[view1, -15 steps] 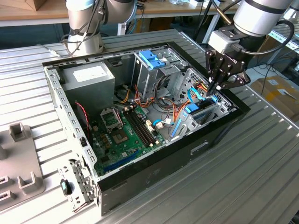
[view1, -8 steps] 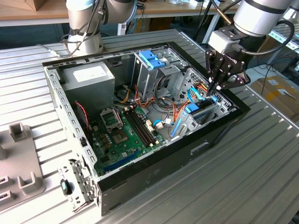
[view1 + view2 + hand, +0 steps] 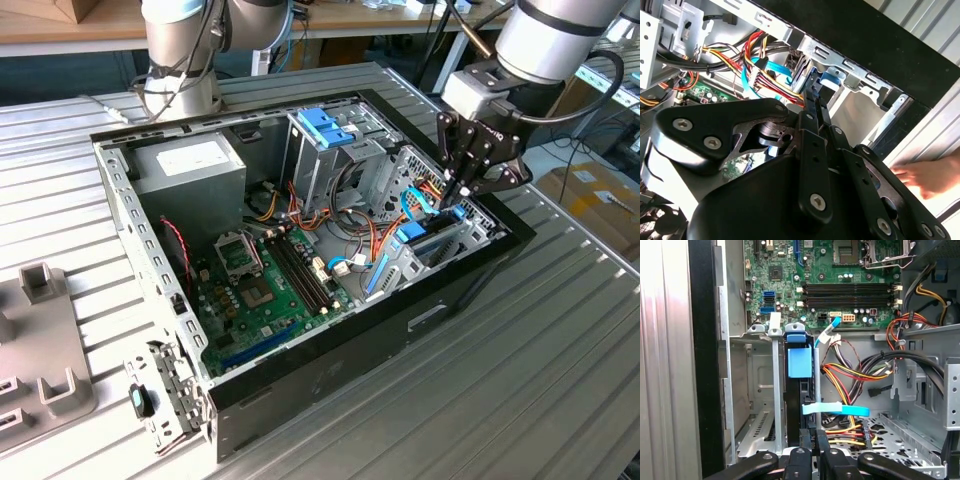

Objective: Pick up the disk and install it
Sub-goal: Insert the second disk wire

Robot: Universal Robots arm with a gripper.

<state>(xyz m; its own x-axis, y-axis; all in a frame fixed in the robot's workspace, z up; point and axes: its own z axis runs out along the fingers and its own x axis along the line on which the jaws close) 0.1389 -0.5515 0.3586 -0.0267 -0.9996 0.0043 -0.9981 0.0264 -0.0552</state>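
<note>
Tool (image 3: 466, 190) sits over the right end of the open computer case (image 3: 150, 265) in the exterior view, right above the drive bay (image 3: 440, 240) by the case's right wall. The disk (image 3: 799, 390) stands on edge in that bay slot, blue plastic frame up, and looks seated most of the way down. In the first wrist view its long axis runs straight away from the tool toward the motherboard (image 3: 830, 270), and the tool's tip lines up on the disk's near end. Fingers (image 3: 811, 440) are drawn close together on the near edge of the disk; I judge it's pinching or pressing that edge, but the contact itself is hidden, so I can't tell whether it's a real grip. A blue data cable (image 3: 835, 410) crosses just in front of the tip, with the bundle of power wires (image 3: 850, 375) beside it, close to the disk's side. Key relation: disk lies directly below and ahead of the tool, same axis, no sideways offset visible. A person's hand (image 3: 930, 175) rests on the surface just outside the case wall in the second wrist view.
</note>
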